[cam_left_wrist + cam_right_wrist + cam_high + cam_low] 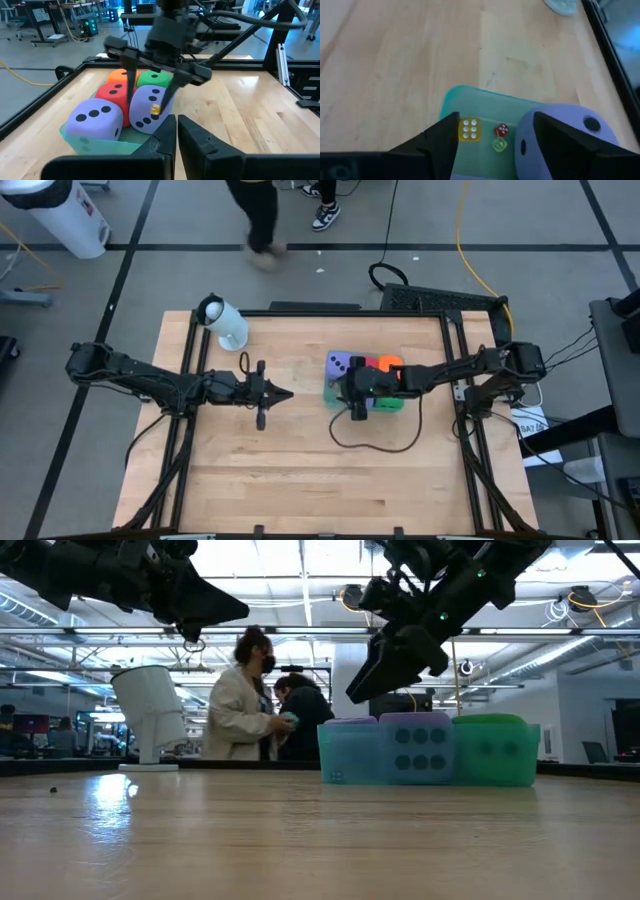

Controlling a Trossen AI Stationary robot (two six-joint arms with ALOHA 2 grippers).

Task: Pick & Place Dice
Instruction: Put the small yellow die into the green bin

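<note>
Above the middle of the wooden counter (300,470), the left gripper (285,394) hangs with its fingers pressed together. Just right of the middle, five foam dice lie together in a translucent teal tray (107,145): purple (95,117), purple (150,107), red (114,92), orange (120,75), green (154,77). The right gripper (150,90) is spread over them, a small yellow die (469,129) between its fingers.

A white cylindrical device (224,322) stands upright near the table's (300,480) far-left corner.
</note>
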